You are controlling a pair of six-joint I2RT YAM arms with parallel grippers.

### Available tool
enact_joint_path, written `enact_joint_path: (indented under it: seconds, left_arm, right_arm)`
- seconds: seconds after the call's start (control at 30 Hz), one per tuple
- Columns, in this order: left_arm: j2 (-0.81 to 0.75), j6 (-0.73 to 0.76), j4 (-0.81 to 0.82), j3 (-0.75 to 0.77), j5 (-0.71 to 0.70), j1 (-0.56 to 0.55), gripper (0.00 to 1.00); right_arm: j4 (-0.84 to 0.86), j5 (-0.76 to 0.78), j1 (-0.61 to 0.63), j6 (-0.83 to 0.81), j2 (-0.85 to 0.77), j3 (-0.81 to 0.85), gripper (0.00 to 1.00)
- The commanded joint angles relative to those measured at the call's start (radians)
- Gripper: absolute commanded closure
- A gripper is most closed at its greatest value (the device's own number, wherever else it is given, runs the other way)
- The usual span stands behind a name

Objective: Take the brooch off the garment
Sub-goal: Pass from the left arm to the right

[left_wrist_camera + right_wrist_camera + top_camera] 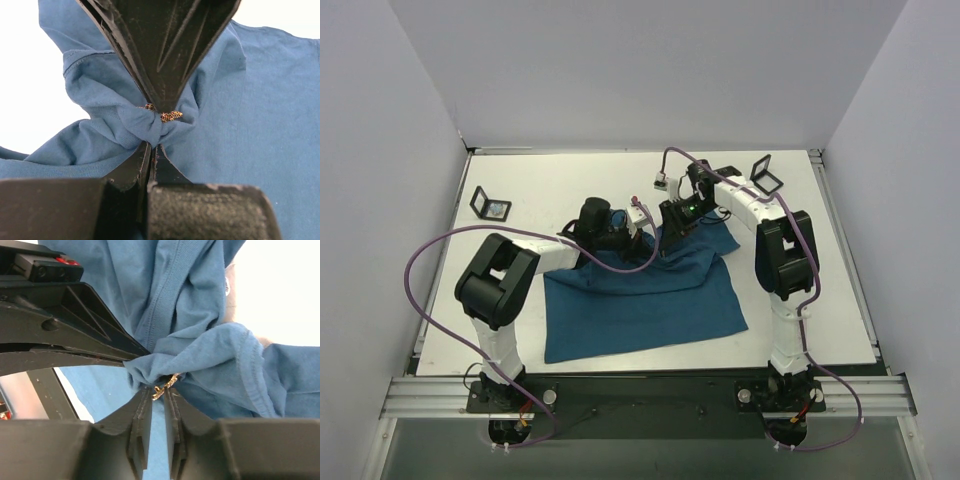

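I see the white tabletop [620, 175] carrying the garment [650, 300] — a dark teal T-shirt lying mostly flat at the centre, its far edge gathered up into a bunch where both arms meet.

Left arm [500, 280]: it reaches from the near left corner across to that bunch. Right arm [782, 255]: it stands at the near right, bends at the elbow and comes in on the same bunch from the far right.

Left claw [151, 146]: clenched on a fold of the garment. In its own wrist view I see the fingers meeting with no gap and the cloth puckering out from their tips.

Right claw [159, 389]: the jaws stand nearly together, with a narrow slot between them, and the tips pinch the brooch. In the left wrist view those tips taper to a point on the ornament, just above the left claw.

One black square frame [490, 205] stands at the far left of the tabletop and a second frame [765, 176] at the far right, both apart from the garment.

Brooch [171, 116]: a tiny gold-orange ornament on the puckered fold, between the tips of the two claws. I see only part of it — cloth and the right claw cover the rest.
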Motion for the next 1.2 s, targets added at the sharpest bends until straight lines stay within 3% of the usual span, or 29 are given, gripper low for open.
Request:
enact_joint_path:
  seconds: [0.0,0.17,0.4,0.43,0.5,0.77,1.0,1.07,1.1,1.17]
  left_arm:
    - [0.000,-0.008,0.012,0.030,0.033,0.004,1.00]
    - [0.000,-0.010,0.009,0.034,0.026,0.004,1.00]
    - [-0.002,-0.015,-0.012,0.050,0.009,0.002,0.98]
    - [-0.005,-0.016,-0.026,0.055,0.007,0.002,0.90]
    - [-0.011,-0.015,-0.037,0.069,-0.004,0.002,0.86]
    - [-0.052,-0.011,-0.106,0.119,-0.028,0.000,0.49]
    - [-0.095,-0.011,-0.126,0.123,-0.019,-0.007,0.33]
    - [-0.106,-0.011,-0.136,0.129,-0.016,-0.012,0.28]
    - [-0.115,-0.011,-0.143,0.133,-0.014,-0.015,0.21]
    - [-0.120,-0.015,-0.150,0.136,-0.004,-0.021,0.18]
  right_arm:
    - [-0.033,0.043,-0.004,-0.007,-0.005,0.034,0.88]
    - [-0.036,0.116,0.007,-0.006,-0.006,0.037,0.99]
    - [-0.045,0.131,0.007,-0.007,-0.026,0.046,1.00]
    - [-0.056,0.131,0.009,-0.007,-0.032,0.051,1.00]
    - [-0.070,0.129,0.010,-0.009,-0.038,0.066,1.00]
    - [-0.186,0.149,0.032,-0.044,-0.075,0.145,1.00]
    - [-0.303,0.180,0.038,-0.078,-0.086,0.233,1.00]
    - [-0.375,0.213,0.044,-0.088,-0.080,0.290,1.00]
    - [-0.430,0.227,0.045,-0.101,-0.071,0.309,1.00]
    - [-0.487,0.268,0.052,-0.117,-0.060,0.367,1.00]
